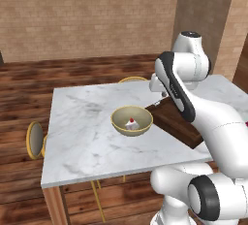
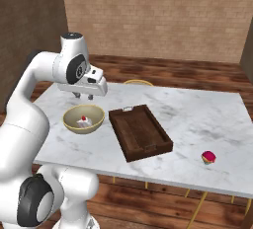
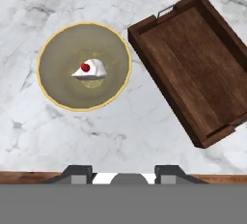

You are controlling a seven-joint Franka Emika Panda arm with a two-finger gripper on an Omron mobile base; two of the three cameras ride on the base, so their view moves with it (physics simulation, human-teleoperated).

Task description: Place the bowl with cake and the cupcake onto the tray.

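End effector (image 2: 84, 96) above, bowl with cake (image 2: 84, 120) beneath

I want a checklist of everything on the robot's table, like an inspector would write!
Surface: white marble table, wooden frame.
Job's things: wide tan-yellow bowl holding a white cake slice with a red dot, on the marble beside the tray; dark brown rectangular wooden tray, nothing in it; tiny teal-wrapped cupcake with a pink top on the marble, far side of the tray from the bowl.
Clutter: nothing seen.
Grippers: two-finger gripper above the table, holding nothing, jaws apart.
Cables: nothing seen.
Surroundings: brick walls, wooden floor, yellow stools.
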